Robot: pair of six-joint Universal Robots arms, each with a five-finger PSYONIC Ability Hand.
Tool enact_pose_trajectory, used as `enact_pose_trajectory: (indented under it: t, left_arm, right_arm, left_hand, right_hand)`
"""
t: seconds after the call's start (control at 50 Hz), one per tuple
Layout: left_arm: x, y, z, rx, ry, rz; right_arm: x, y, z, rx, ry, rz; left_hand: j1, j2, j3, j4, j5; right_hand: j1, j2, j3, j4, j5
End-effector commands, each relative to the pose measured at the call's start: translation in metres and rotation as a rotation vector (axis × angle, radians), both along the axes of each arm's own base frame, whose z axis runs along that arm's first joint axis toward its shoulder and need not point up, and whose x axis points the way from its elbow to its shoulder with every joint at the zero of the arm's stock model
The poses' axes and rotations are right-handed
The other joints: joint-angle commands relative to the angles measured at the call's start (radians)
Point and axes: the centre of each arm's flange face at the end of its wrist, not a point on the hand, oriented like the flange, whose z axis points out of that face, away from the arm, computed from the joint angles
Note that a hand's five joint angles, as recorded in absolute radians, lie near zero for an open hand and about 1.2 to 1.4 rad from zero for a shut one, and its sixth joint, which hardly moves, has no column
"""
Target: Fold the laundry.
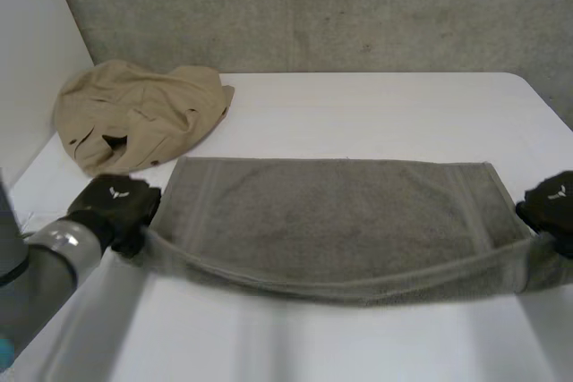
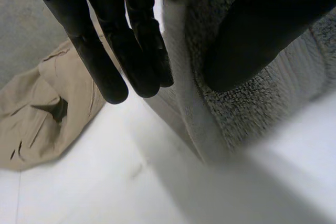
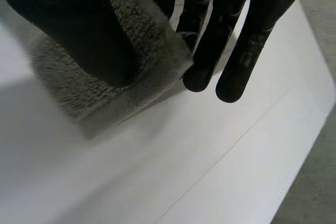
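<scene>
A grey-green towel (image 1: pixel 336 221) lies spread across the table, its near edge lifted off the surface and sagging in the middle. My left hand (image 1: pixel 115 202) pinches the towel's near left corner; in the left wrist view the thumb (image 2: pixel 262 30) presses the towel (image 2: pixel 210 98) against the straight fingers (image 2: pixel 121 35). My right hand (image 1: pixel 551 203) holds the near right corner the same way, with the thumb (image 3: pixel 73 19) clamping the towel's edge (image 3: pixel 136 72) against the fingers (image 3: pixel 236 40).
A crumpled tan garment (image 1: pixel 134 114) lies at the table's far left corner, just beyond my left hand, also seen past the fingers (image 2: pixel 37 108). The white table (image 1: pixel 376 109) ends at a concrete wall behind and at an edge (image 3: pixel 310 145) near my right hand.
</scene>
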Motion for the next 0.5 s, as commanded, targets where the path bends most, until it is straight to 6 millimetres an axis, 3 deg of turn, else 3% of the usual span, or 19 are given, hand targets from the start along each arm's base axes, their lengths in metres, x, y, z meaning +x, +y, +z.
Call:
enact_pose_trajectory:
  t: [0.02, 0.16, 0.32, 0.42, 0.44, 0.46, 0.48, 0.5]
  left_arm:
    - [-0.026, -0.061, -0.008, -0.096, 0.099, 0.035]
    - [-0.040, -0.118, -0.021, -0.166, 0.100, 0.133]
    - [-0.061, -0.159, -0.038, -0.230, 0.104, 0.162]
    - [-0.075, -0.174, -0.047, -0.258, 0.120, 0.140]
    - [-0.078, -0.174, -0.049, -0.257, 0.121, 0.133]
    - [-0.084, -0.173, -0.053, -0.257, 0.121, 0.115]
    - [-0.087, -0.172, -0.054, -0.256, 0.123, 0.108]
    - [-0.089, -0.171, -0.057, -0.254, 0.119, 0.104]
  right_arm:
    - [0.017, -0.049, -0.013, -0.138, 0.031, -0.051]
    - [0.032, -0.095, -0.030, -0.227, 0.054, -0.074]
    - [0.051, -0.134, -0.048, -0.284, 0.056, -0.078]
    - [0.062, -0.159, -0.059, -0.338, 0.041, -0.089]
    - [0.063, -0.161, -0.061, -0.342, 0.041, -0.092]
    - [0.065, -0.163, -0.062, -0.351, 0.042, -0.095]
    - [0.067, -0.166, -0.064, -0.356, 0.045, -0.104]
    - [0.071, -0.167, -0.065, -0.365, 0.051, -0.115]
  left_hand:
    - [0.238, 0.196, 0.201, 0.195, 0.241]
    - [0.238, 0.196, 0.201, 0.195, 0.241]
    - [0.238, 0.196, 0.201, 0.195, 0.241]
    - [0.238, 0.196, 0.201, 0.195, 0.241]
    - [0.238, 0.196, 0.201, 0.195, 0.241]
    - [0.189, 0.147, 0.152, 0.146, 0.192]
    - [-0.131, -0.173, -0.168, -0.175, -0.128]
    - [-0.501, -0.543, -0.538, -0.544, -0.497]
  right_hand:
    - [0.404, 0.229, 0.219, 0.204, 0.232]
    - [0.404, 0.229, 0.219, 0.204, 0.232]
    - [0.404, 0.229, 0.219, 0.204, 0.232]
    - [0.404, 0.229, 0.219, 0.204, 0.232]
    - [0.204, 0.030, 0.020, 0.004, 0.032]
    - [-0.225, -0.400, -0.409, -0.425, -0.397]
    - [-0.755, -0.930, -0.940, -0.955, -0.927]
    - [-0.818, -0.993, -1.002, -1.018, -0.990]
